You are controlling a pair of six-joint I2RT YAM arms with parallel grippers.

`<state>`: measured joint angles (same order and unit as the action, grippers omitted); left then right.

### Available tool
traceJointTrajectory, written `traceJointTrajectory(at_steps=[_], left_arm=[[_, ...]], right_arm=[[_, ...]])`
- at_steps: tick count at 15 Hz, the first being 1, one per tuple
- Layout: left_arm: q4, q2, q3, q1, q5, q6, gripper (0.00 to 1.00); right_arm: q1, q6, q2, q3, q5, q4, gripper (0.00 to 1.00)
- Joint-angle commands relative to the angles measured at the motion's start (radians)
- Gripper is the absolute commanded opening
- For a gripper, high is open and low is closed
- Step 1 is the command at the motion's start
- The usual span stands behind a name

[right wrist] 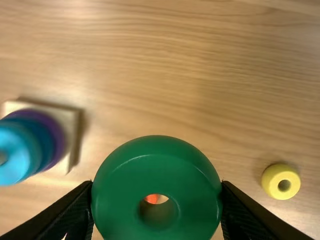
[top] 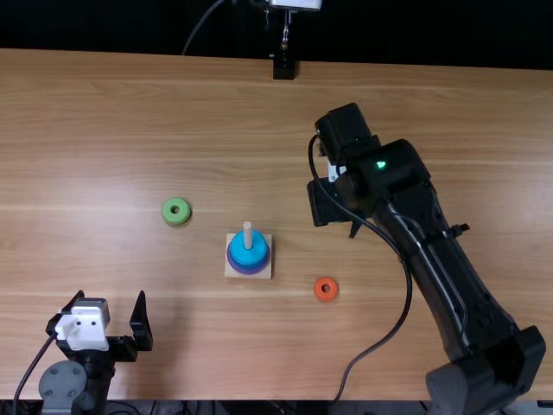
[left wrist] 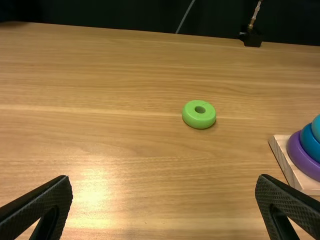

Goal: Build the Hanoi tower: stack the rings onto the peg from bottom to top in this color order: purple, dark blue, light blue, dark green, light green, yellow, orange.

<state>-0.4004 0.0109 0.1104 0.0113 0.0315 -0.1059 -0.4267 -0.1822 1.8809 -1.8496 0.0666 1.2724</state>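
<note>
Right hand (right wrist: 157, 186): grasping the dark green ring (right wrist: 155, 167), one finger pressing at each side of the rim. The grip is leaving the hole unblocked, presumably so that the ring can be going down over the peg (top: 248, 234). A patch of orange is showing through that hole.

Left hand (left wrist: 164, 181): released, fingers standing wide apart, holding nothing; likely waiting, since the right hand is doing the present placing.

Base (top: 232, 272), square, wooden: lying on the surface (top: 130, 130) between the two arms, where either is probably finding it within reach. It is bearing the peg upright.

Stack, three pieces: purple ring (left wrist: 299, 155) lying lowest, dark blue ring (left wrist: 311, 145) resting upon it, light blue ring (top: 251, 256) sitting on top. The order is matching the task, so dark green is rightly coming next.

Loose pieces, three, all lying flat and apart from the base: light green ring (left wrist: 197, 120), on the left arm's side; orange ring (top: 326, 296), on the right arm's side, nearer the arm bases; yellow ring (right wrist: 271, 184). These are presumably awaiting their turns.

Risk: an off-centre lowering is possibly catching the peg's tip.
</note>
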Motion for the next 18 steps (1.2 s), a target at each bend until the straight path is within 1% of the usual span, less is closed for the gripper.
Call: traceJointTrajectory(at_steps=[1,5,9,13,18], left_arm=[[-0.078,-0.011,-0.110,-0.010,0.011,0.010,1.00],[-0.078,-0.011,-0.110,-0.010,0.011,0.010,1.00],[-0.078,-0.011,-0.110,-0.010,0.011,0.010,1.00],[-0.078,-0.011,-0.110,-0.010,0.011,0.010,1.00],[-0.078,-0.011,-0.110,-0.010,0.011,0.010,1.00]], right_arm=[[-0.038,0.002,-0.048,-0.030,-0.002,0.010,0.00],[-0.132,-0.013,-0.057,-0.063,-0.002,0.012,0.00],[-0.211,-0.018,-0.057,-0.096,-0.004,0.010,0.00],[-0.242,-0.018,-0.046,-0.154,-0.004,0.008,0.00],[-0.287,-0.022,-0.012,-0.157,-0.004,0.002,0.00]])
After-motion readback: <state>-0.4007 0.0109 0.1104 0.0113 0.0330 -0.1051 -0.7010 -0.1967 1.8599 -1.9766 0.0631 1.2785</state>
